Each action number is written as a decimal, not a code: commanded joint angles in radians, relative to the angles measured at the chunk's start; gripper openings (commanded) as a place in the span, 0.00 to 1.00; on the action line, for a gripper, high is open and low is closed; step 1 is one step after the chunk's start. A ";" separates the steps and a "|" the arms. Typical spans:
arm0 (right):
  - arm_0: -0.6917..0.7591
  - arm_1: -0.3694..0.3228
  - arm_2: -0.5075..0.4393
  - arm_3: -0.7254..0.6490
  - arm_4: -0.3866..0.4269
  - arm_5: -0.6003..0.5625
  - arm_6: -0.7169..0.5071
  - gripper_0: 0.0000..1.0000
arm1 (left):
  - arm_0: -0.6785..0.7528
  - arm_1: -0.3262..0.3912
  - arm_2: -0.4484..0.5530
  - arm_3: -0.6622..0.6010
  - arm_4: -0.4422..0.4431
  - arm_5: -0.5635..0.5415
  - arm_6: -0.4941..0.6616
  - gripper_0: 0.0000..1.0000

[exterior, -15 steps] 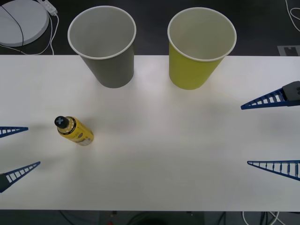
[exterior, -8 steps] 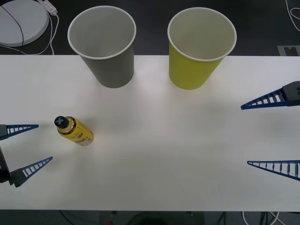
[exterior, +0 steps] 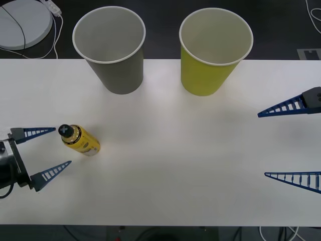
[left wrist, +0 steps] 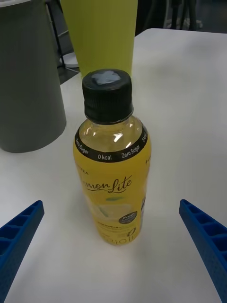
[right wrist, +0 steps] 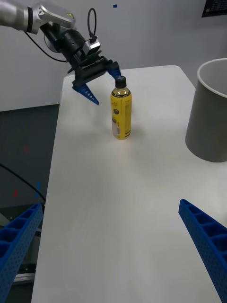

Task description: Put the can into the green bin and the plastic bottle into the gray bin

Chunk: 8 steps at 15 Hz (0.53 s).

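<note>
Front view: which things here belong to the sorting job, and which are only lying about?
Belong to the job:
- plastic bottle, upright on the table
- gray bin
- green bin
- left tool, open, beside the bottle
- right tool, open, at the table's right side

Only lying about:
- white round device with its cable, behind the table

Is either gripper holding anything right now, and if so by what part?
Nothing is held. The left gripper is open beside the plastic bottle, not touching it. The right gripper is open over the table's right side.
</note>
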State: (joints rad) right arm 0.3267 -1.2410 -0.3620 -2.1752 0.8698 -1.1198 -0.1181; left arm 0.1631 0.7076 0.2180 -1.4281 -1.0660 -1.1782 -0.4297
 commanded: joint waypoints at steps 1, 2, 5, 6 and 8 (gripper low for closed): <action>0.000 0.000 0.000 0.000 0.000 0.000 0.000 1.00 | -0.025 -0.005 -0.029 0.000 0.001 0.018 0.000 1.00; 0.000 0.000 0.000 0.000 0.000 0.000 0.000 1.00 | -0.033 -0.005 -0.042 0.000 0.004 0.026 0.000 1.00; 0.000 0.000 0.000 0.000 0.000 0.000 0.000 1.00 | -0.047 -0.003 -0.075 -0.002 0.026 0.038 0.000 1.00; 0.000 0.000 0.000 0.000 0.000 0.000 0.000 1.00 | -0.051 -0.005 -0.089 -0.002 0.032 0.041 -0.003 1.00; 0.000 0.000 0.000 0.000 0.000 0.000 0.000 1.00 | -0.062 -0.005 -0.123 0.000 0.049 0.054 -0.004 1.00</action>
State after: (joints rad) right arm 0.3267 -1.2410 -0.3620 -2.1752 0.8698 -1.1198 -0.1181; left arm 0.1066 0.7026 0.1118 -1.4293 -1.0250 -1.1310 -0.4328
